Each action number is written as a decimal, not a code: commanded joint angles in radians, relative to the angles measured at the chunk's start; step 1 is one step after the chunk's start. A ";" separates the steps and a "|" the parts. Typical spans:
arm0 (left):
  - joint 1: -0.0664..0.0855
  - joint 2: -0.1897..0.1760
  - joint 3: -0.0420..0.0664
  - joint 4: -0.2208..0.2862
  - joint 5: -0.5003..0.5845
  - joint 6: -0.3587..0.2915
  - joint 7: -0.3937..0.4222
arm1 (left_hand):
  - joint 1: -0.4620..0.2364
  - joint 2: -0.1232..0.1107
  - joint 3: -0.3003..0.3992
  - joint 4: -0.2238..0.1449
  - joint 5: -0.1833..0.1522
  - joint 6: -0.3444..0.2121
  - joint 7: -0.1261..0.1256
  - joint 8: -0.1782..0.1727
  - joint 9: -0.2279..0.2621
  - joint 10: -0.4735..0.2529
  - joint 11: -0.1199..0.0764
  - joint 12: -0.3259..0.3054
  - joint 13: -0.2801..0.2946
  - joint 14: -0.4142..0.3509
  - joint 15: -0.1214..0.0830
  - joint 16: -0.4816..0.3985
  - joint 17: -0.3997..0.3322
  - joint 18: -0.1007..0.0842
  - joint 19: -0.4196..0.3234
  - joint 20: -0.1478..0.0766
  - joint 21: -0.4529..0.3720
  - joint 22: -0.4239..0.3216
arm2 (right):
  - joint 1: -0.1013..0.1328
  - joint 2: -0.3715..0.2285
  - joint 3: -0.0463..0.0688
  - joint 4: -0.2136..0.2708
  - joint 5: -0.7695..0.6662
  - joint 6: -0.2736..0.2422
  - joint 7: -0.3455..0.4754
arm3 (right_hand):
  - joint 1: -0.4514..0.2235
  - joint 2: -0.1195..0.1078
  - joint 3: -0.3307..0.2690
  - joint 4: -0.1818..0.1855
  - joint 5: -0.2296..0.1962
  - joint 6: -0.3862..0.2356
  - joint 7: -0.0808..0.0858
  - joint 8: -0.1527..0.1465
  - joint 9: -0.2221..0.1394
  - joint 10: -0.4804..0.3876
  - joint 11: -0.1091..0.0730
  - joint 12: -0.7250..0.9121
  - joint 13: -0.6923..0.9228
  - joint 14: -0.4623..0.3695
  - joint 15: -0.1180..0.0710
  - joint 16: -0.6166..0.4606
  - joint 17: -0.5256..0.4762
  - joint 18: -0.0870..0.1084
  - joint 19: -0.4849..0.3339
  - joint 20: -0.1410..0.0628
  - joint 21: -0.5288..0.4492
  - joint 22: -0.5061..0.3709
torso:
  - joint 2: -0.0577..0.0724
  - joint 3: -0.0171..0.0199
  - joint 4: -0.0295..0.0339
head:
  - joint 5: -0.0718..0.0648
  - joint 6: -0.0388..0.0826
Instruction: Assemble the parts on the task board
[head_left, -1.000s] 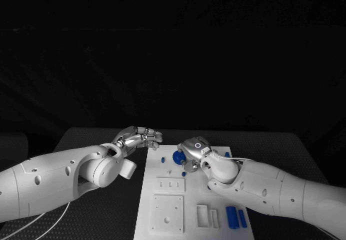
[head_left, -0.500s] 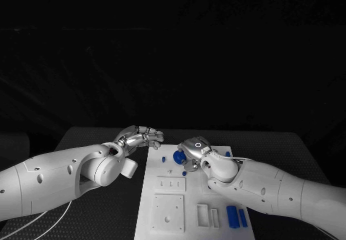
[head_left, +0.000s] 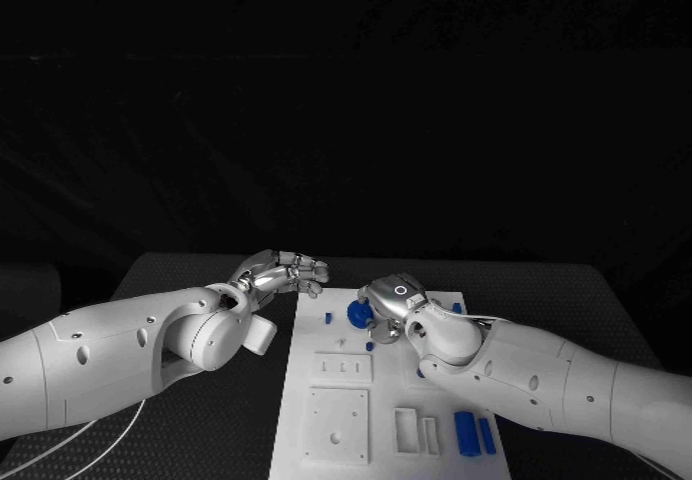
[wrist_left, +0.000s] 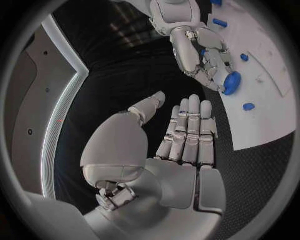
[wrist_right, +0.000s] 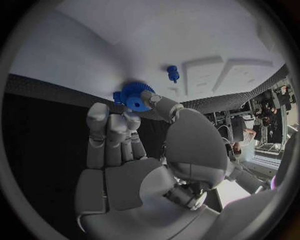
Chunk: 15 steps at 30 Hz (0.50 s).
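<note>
Up at the far end of the task board (head_left: 335, 400), the right hand (head_left: 387, 305) pinches a blue gear (wrist_right: 134, 96) between thumb and fingertips, held just above the white plate. Close beside it a small blue peg (wrist_right: 173, 74) stands on the board. Off the board's left edge, the left hand (head_left: 281, 273) hovers over the black table (head_left: 188, 275), fingers straight and side by side, holding nothing. 2 blue bars (head_left: 473, 432) lie near the board's near right corner.

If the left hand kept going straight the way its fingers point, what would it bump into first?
Probably the right hand, which holds the blue gear at the edge of the task board. The left hand is open, fingers straight, aimed that way over bare table. Depth is hard to judge, so it might pass beside it.
</note>
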<state>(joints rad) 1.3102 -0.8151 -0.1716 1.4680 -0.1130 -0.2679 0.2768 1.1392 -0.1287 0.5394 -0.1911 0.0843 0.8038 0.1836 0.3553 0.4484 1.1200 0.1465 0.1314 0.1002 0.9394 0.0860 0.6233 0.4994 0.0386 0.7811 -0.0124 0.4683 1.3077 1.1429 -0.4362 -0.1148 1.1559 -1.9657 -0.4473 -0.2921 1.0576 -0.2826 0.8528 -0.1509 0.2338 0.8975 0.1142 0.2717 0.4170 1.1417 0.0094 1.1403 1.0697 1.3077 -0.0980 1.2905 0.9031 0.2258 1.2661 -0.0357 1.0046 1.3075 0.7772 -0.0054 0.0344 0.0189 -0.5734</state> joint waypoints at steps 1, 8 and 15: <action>0.001 0.000 0.001 0.001 -0.003 0.008 0.007 | -0.011 0.003 0.003 0.004 -0.004 -0.005 0.000 -0.004 -0.001 -0.005 -0.001 -0.004 -0.002 -0.008 0.001 0.005 -0.001 0.019 -0.006 -0.001 0.003 0.020 | -0.005 -0.005 -0.003 0.015 0.024 -0.002 0.024 | 0.002 0.008 0.000 -0.010 0.038 0.000 0.005 0.004 0.002 0.002 -0.003 -0.006 -0.001 0.002 -0.002 -0.006 0.002 0.036 0.004 -0.004 0.004 0.014 | 0.000 0.0003 -0.0004 | 0.002 0.000; 0.001 0.001 0.001 0.001 -0.003 0.009 0.007 | -0.011 0.003 0.003 0.004 -0.004 -0.005 0.000 -0.004 -0.001 -0.005 -0.001 -0.005 -0.002 -0.008 0.001 0.005 -0.001 0.019 -0.006 -0.001 0.003 0.020 | -0.004 -0.014 -0.003 0.036 0.031 -0.013 0.027 | -0.002 0.008 -0.002 -0.016 0.066 -0.001 0.004 0.006 0.001 0.004 -0.003 -0.005 -0.001 0.003 -0.003 -0.007 0.005 0.036 0.006 -0.005 0.005 0.014 | 0.000 0.0002 -0.0005 | 0.003 -0.001; 0.001 0.000 0.001 0.000 -0.003 0.009 0.007 | -0.011 0.003 0.003 0.004 -0.004 -0.005 0.000 -0.004 -0.001 -0.005 -0.001 -0.005 -0.002 -0.008 0.001 0.005 -0.001 0.019 -0.006 -0.001 0.004 0.020 | -0.004 -0.020 0.000 0.040 0.032 -0.021 0.026 | -0.004 0.008 -0.001 -0.017 0.078 -0.002 0.004 0.006 0.001 0.005 -0.003 -0.005 0.000 0.004 -0.003 -0.007 0.006 0.036 0.007 -0.005 0.005 0.014 | 0.000 -0.0001 -0.0003 | 0.003 -0.001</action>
<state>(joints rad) 1.3102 -0.8159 -0.1716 1.4671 -0.1130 -0.2678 0.2767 1.1354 -0.1249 0.5394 -0.1911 0.0843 0.8038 0.1836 0.3553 0.4484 1.1200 0.1465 0.1314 0.1002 0.9395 0.0860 0.6233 0.4996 0.0382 0.7811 -0.0124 0.4683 1.3074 1.1410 -0.4553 -0.1143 1.1925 -1.9370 -0.4670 -0.2804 1.0587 -0.2816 0.8501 -0.1615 0.3082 0.8973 0.1140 0.2716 0.4178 1.1420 0.0092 1.1403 1.0698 1.3077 -0.0980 1.2870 0.9076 0.2255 1.2700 -0.0394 1.0045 1.3075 0.7772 -0.0051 0.0341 0.0214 -0.5743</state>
